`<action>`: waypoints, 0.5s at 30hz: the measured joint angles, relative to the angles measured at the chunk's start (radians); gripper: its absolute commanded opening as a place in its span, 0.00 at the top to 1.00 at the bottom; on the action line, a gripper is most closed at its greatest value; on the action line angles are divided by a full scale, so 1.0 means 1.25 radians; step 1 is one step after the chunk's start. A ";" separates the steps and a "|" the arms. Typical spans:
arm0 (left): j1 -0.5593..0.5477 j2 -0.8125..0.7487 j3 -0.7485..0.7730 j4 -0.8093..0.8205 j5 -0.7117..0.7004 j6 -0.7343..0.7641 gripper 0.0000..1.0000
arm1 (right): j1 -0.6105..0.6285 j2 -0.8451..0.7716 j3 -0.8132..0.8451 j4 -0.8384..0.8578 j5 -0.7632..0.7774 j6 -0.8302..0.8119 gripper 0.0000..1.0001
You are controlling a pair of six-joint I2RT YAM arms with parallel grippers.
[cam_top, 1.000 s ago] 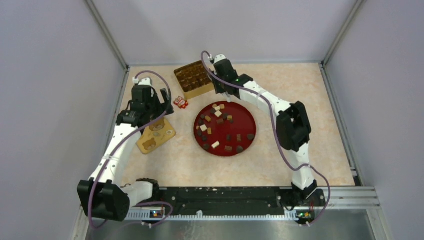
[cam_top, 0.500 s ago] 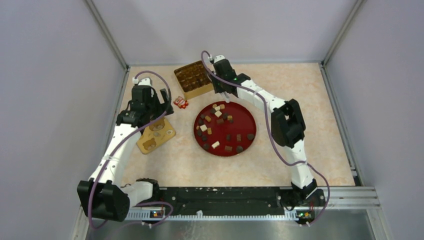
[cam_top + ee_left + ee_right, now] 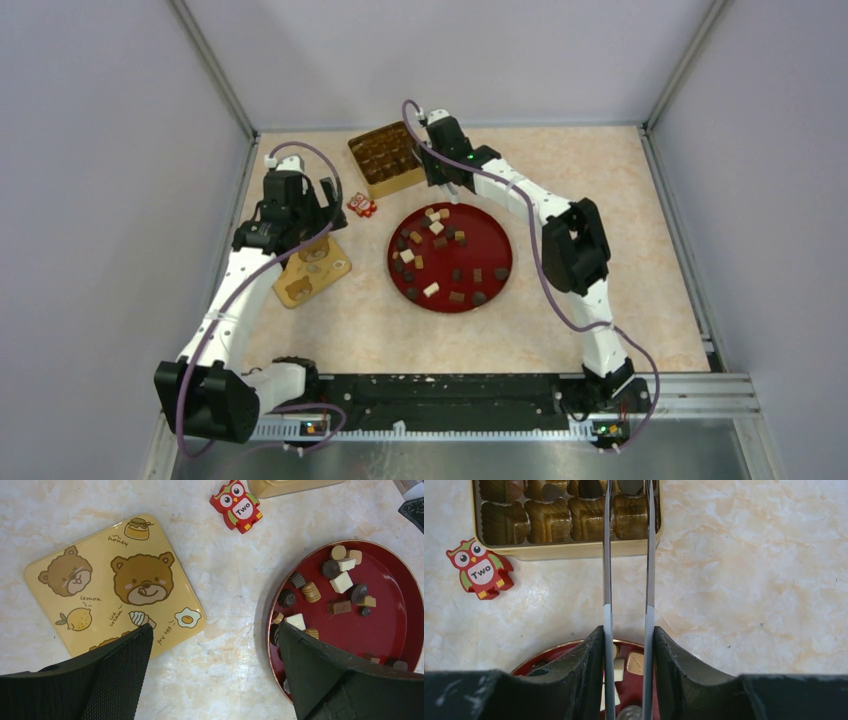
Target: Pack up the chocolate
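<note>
The tabletop (image 3: 220, 670) looked like polished marble in peach and cream, smooth with a soft shine. The plate (image 3: 400, 615) was glossy red, lacquer-like, with a thin brassy rim. The box (image 3: 569, 552) had golden metallic walls, and the ribbed cups inside looked like shiny gold plastic. The lid (image 3: 107, 552) was smooth and satin, printed with cartoon bears. The owl figure (image 3: 236, 506) looked glossy and printed. Among the chocolate (image 3: 341, 581), dark pieces had a dull sheen and cream cubes were matt. The left gripper (image 3: 215, 627) had matt black jaws with a fine woven texture. The right gripper (image 3: 627, 490) held tweezers with thin bare-metal blades, grey-sleeved lower down.

Lab test cell: grey panels (image 3: 90, 150), aluminium frame (image 3: 212, 70), marbled tabletop (image 3: 620, 200).
</note>
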 measured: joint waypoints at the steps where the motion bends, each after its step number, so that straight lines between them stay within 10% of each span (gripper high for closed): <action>1: 0.000 0.000 0.000 0.000 0.000 0.000 0.01 | 0.000 0.000 0.000 0.000 0.000 0.000 0.63; 15: 0.000 -0.002 0.000 0.000 0.000 0.000 0.01 | 0.000 0.000 0.000 -0.002 -0.006 0.005 0.84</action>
